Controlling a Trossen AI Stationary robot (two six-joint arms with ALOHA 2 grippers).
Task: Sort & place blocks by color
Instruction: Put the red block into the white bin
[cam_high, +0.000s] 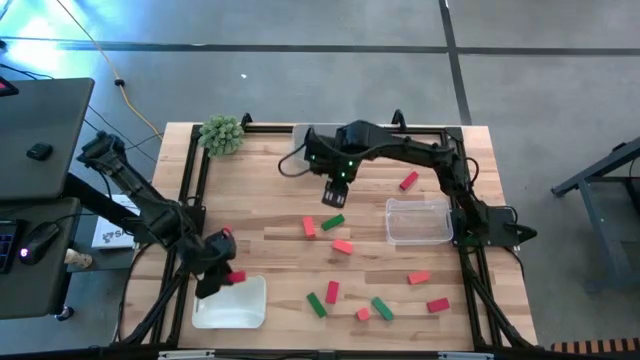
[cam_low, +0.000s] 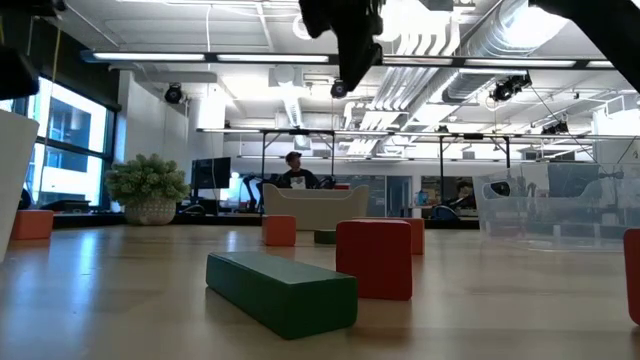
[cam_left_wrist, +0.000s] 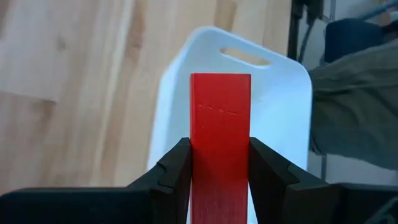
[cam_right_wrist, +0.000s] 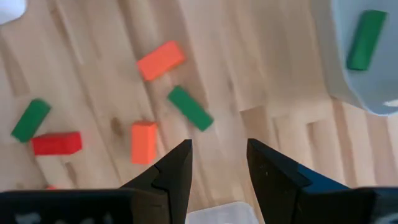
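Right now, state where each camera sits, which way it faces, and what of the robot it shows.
High view: overhead, straight down; both arms, table.
Low view: table-top height, level into the room; an arm overhead.
Left wrist view: looks past the left gripper, shut on a red block over the white tray.
Right wrist view: looks down past the open right gripper.
Shared: the red block also shows from overhead.

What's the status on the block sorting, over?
Left gripper shut on a red block above the white tray. Right gripper open, empty, above loose blocks mid-table. Nothing in the way.
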